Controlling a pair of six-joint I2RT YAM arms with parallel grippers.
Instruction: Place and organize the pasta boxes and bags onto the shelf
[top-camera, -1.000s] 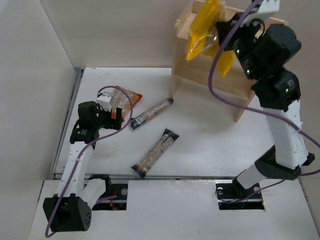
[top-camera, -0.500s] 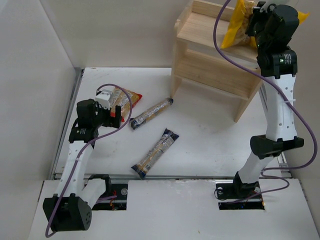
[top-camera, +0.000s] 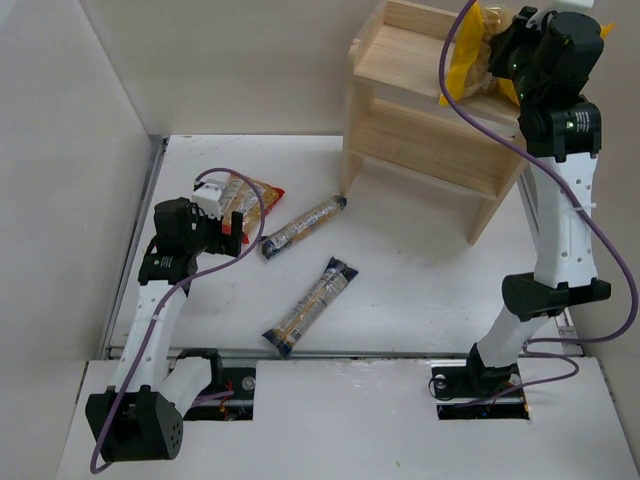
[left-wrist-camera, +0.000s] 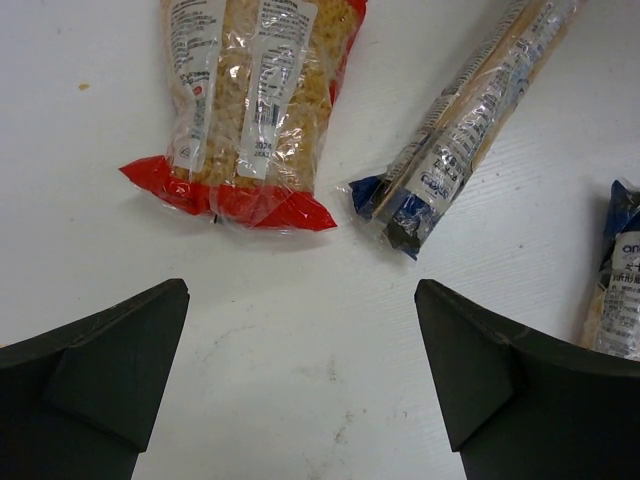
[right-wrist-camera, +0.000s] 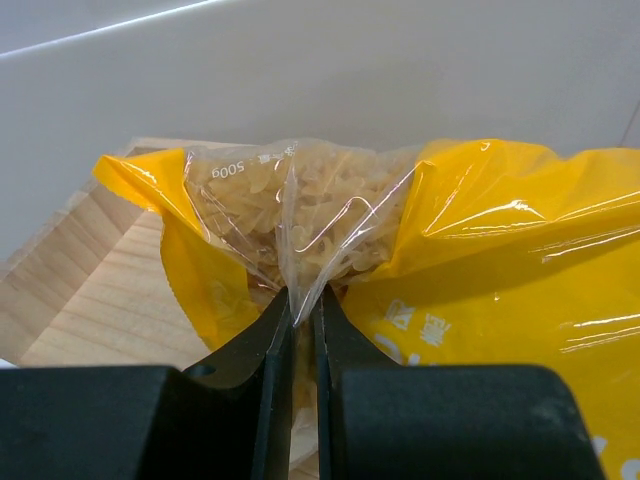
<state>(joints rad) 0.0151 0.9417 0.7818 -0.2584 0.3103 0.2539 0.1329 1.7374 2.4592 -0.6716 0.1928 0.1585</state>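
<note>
Shelf (top-camera: 400, 55) top tier open on left, right end blocked by yellow bag (top-camera: 468, 60) w/ right end effector (right-wrist-camera: 300, 295) pinching it; lower tier open; tabletop (top-camera: 420, 280) free centre-right, red-ended bag (top-camera: 245, 195) + pasta boxes (top-camera: 305, 222) crowd left-centre.

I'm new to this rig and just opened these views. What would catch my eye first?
First, the bright yellow pasta bag, pinched by its clear film in the shut right gripper at the top tier of the wooden shelf, far right. Next, on the table left of the shelf, lie a clear red-ended bag and two long blue-ended pasta packs, with the left gripper open beside that bag.
</note>
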